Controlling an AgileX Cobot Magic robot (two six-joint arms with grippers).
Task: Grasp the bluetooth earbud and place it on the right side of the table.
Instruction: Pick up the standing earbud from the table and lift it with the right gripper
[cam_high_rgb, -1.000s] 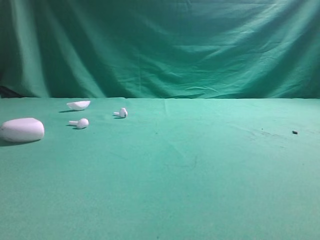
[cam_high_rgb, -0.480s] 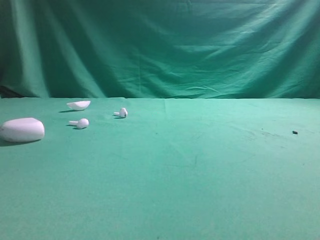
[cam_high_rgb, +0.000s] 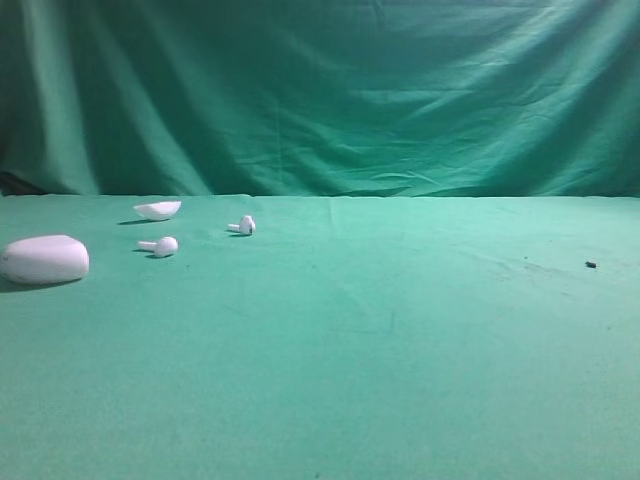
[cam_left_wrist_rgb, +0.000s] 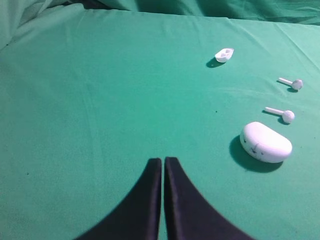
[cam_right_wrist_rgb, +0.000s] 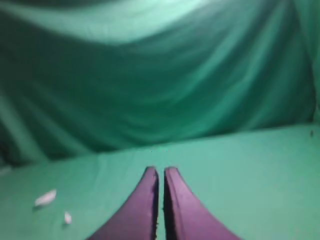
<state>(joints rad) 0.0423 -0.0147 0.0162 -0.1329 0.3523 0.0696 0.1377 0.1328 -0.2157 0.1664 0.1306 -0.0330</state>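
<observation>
From the high view, the table (cam_high_rgb: 400, 350) is being occupied at its left by the earbud (cam_high_rgb: 160, 245), a second earbud (cam_high_rgb: 242, 226), a case (cam_high_rgb: 44, 259) and a shell (cam_high_rgb: 158, 209). From the left wrist view, the left gripper (cam_left_wrist_rgb: 163, 161) is being held pressed together, empty. From the right wrist view, the right gripper (cam_right_wrist_rgb: 160, 172) is being kept closed, empty, above the cloth.

High view: low, frontal, facing the far drape (cam_high_rgb: 330, 100) across the tabletop (cam_high_rgb: 380, 360). Left wrist view: looks down steeply, near the cloth. Right wrist view: level, toward the drape. The first two share the white case (cam_high_rgb: 44, 259) cluster, far left in the high view, right in the left wrist view.
</observation>
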